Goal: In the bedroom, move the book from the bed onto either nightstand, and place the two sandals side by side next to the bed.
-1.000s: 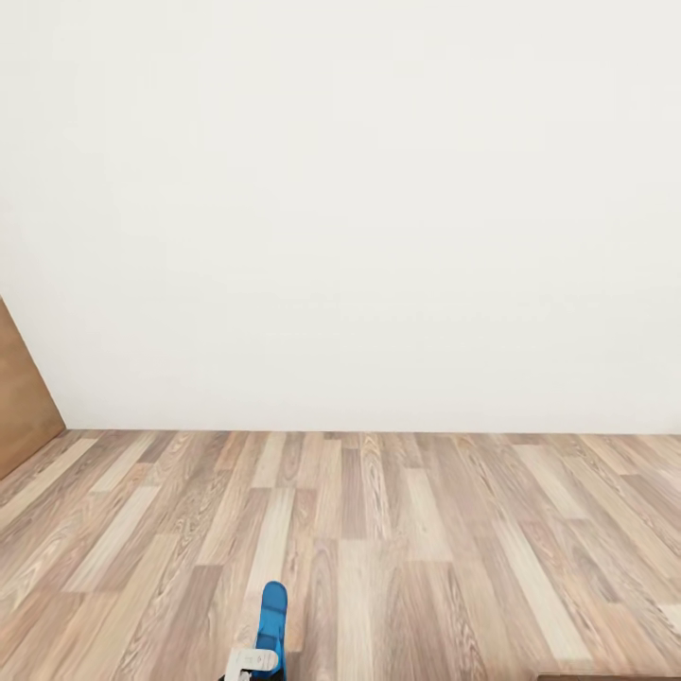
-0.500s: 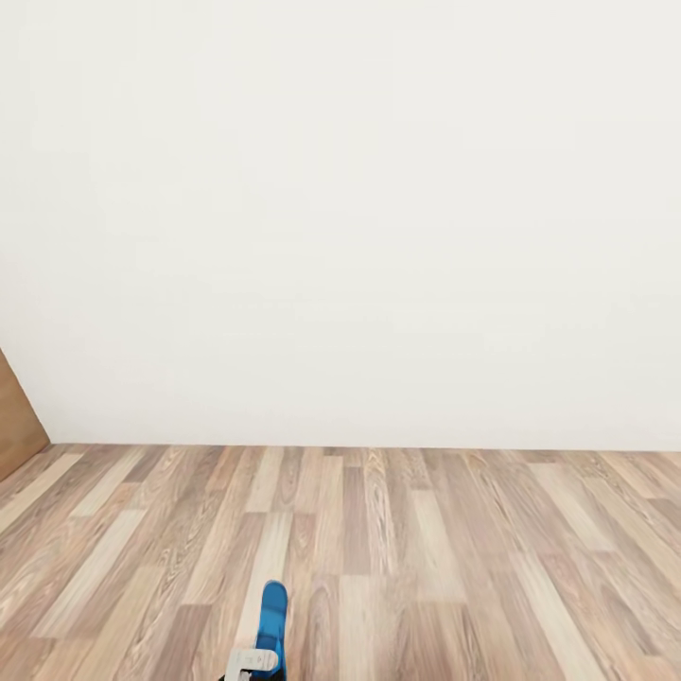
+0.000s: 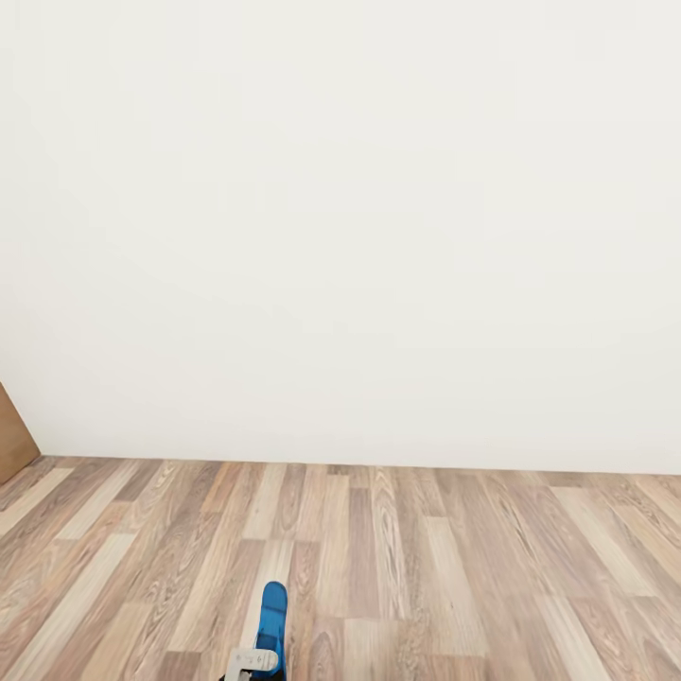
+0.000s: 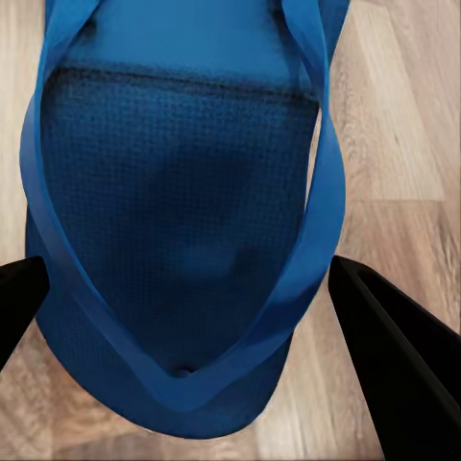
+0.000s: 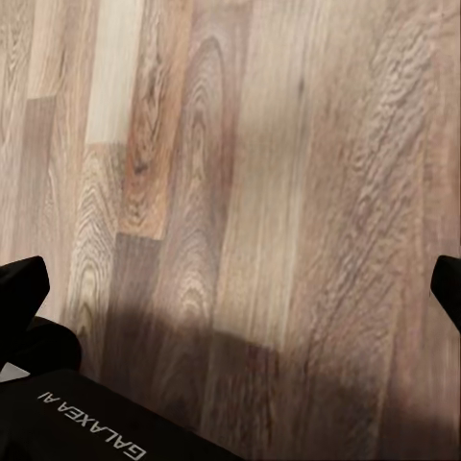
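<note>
One bright blue sandal point(image 3: 272, 610) sticks up at the bottom edge of the head view, held over the wooden floor by my left gripper point(image 3: 253, 664). In the left wrist view the sandal point(image 4: 182, 221) lies footbed-up with its strap showing, and my left gripper point(image 4: 187, 283) is shut on it, black fingers point(image 4: 394, 355) pressed against both its sides. My right gripper point(image 5: 235, 283) is open over bare floor, its fingertips point(image 5: 24, 283) far apart with nothing between them. The book, the bed, the nightstand and the second sandal are out of view.
A plain white wall point(image 3: 340, 236) stands straight ahead, meeting the wood plank floor point(image 3: 426, 567). A brown wooden panel point(image 3: 11, 440) pokes in at the left edge. A black part of my body lettered GALAXEA AI point(image 5: 96, 427) appears in the right wrist view.
The whole head view has shifted: the wall's foot sits lower in the picture and the brown panel has slid toward the left edge. The sandal stays held in the same place.
</note>
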You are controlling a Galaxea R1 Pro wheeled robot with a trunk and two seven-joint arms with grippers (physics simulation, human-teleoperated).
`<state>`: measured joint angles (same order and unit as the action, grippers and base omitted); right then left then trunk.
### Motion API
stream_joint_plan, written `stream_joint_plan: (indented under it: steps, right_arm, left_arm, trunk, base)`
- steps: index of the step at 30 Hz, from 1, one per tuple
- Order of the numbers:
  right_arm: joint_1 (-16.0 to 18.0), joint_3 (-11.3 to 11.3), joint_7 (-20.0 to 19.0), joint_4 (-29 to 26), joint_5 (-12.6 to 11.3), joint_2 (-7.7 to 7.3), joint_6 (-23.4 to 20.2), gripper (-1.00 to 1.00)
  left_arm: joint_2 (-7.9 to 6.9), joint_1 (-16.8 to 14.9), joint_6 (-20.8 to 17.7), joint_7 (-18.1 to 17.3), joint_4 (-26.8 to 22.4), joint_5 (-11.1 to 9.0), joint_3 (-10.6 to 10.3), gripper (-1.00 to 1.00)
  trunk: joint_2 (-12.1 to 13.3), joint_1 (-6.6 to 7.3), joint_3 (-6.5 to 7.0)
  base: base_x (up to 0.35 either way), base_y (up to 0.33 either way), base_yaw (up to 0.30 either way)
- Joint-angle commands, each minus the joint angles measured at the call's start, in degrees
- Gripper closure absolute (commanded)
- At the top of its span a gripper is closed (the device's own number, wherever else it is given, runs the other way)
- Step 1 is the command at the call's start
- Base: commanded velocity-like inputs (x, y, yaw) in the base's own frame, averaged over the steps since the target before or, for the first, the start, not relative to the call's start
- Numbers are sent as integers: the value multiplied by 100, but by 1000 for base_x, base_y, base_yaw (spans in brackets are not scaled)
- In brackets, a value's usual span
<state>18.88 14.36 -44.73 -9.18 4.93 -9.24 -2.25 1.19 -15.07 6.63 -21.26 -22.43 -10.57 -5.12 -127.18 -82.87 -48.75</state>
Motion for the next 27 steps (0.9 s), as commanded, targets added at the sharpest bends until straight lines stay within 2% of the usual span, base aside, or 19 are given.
stream_joint_plan:
  steps: [1,9,27]
  right_arm:
    - [2,50,-23,-6,52,2,-23,-100]
    - [2,50,-17,-7,52,2,-26,-100]
    - [2,50,-9,-6,52,2,-28,-100]
  left_arm:
    - [-5,-4,22,8,4,-59,-41,100]
    - [-5,-4,22,8,9,-59,-41,100]
    - [-5,-3,22,8,9,-59,-41,100]
  trunk:
    - [-2,-2,-5]
    - [-2,-2,-5]
    - [-2,-2,-5]
  base:
    - [327,0,0]
    - [327,0,69]
    - [327,0,274]
